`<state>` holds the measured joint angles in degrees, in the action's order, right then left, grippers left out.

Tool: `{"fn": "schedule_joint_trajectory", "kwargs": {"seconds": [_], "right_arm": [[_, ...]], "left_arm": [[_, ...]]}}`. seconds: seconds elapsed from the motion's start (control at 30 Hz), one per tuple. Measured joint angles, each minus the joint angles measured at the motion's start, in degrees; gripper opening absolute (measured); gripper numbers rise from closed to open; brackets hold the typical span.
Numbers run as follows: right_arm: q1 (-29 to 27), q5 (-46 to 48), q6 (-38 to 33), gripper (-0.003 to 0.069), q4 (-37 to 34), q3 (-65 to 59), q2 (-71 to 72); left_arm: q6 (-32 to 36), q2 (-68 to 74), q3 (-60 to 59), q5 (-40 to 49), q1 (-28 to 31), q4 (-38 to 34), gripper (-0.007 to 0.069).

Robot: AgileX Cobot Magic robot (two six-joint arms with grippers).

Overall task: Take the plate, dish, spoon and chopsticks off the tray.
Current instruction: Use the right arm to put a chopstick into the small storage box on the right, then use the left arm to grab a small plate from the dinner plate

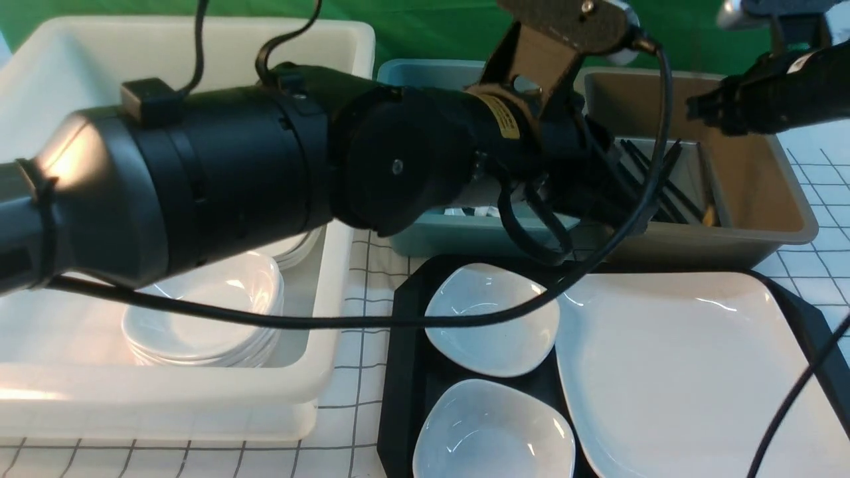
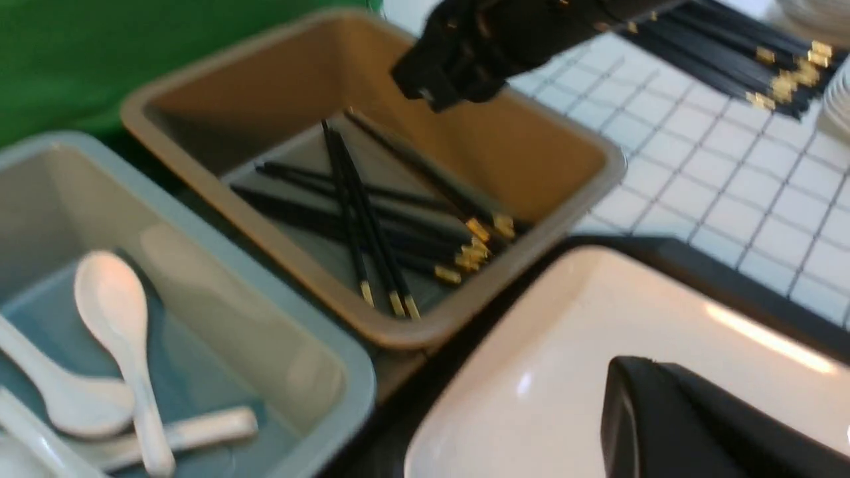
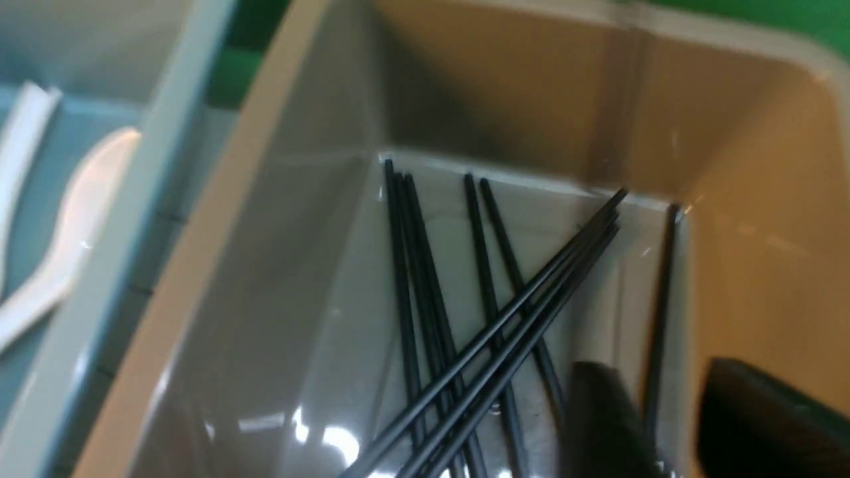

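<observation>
The black tray (image 1: 402,372) holds the large white square plate (image 1: 684,372) on its right and two small white dishes (image 1: 491,318) (image 1: 491,431) on its left. My left gripper (image 2: 654,372) is shut and empty, high above the table; in the front view my own arm hides it. My right gripper (image 3: 671,405) is open and empty over the brown tub (image 1: 764,179), above several black chopsticks (image 3: 491,318). White spoons (image 2: 113,312) lie in the blue tub (image 2: 199,219). I see no spoon or chopsticks on the tray.
A white tub (image 1: 332,372) on the left holds stacks of small dishes (image 1: 212,312). My left arm (image 1: 232,172) and its cable (image 1: 398,322) cross above the tray. A bundle of chopsticks (image 2: 750,60) lies on the gridded tabletop beyond the brown tub.
</observation>
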<state>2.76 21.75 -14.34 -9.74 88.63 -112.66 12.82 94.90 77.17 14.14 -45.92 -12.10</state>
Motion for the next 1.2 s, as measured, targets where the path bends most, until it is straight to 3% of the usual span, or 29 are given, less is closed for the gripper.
{"fn": "schedule_joint_trajectory", "kwargs": {"seconds": [0.07,0.1,0.17,0.27,0.4,0.5,0.83,0.97,1.2], "right_arm": [[0.00,1.73,0.54,0.0342,0.00,0.45,-0.33],[0.00,6.28,1.25,0.0384,0.00,1.80,-0.41],[0.00,14.87,1.37,0.0384,0.00,3.88,0.46],[0.00,27.83,0.01,0.0289,-0.06,6.20,3.66],[0.43,38.74,-3.44,0.0055,-3.04,4.96,12.63],[2.26,40.06,-5.98,0.0015,-6.48,-0.01,20.47],[12.83,36.69,-9.06,0.0007,-9.82,-25.69,46.23],[15.54,35.87,-9.06,0.0007,-10.67,-34.59,56.21],[16.45,35.75,-13.54,0.0007,-13.46,-40.91,66.79]], "left_arm": [[0.00,-0.13,0.00,1.60,0.00,0.00,-0.0003],[0.00,-0.45,0.00,5.60,0.00,0.00,-0.0003],[0.00,-1.20,0.00,11.04,0.00,0.00,-0.0003],[-0.37,-2.27,0.00,21.45,0.00,0.12,-0.0003],[-4.00,-1.95,0.13,38.88,0.00,0.12,-0.0003],[-5.44,0.29,0.17,44.77,0.00,0.12,-0.0003],[-6.46,7.65,0.24,42.28,0.00,4.40,0.0041],[-8.65,9.25,0.24,38.88,0.00,10.50,0.0174],[-10.79,11.75,0.24,36.07,0.00,12.64,0.0423]]}}
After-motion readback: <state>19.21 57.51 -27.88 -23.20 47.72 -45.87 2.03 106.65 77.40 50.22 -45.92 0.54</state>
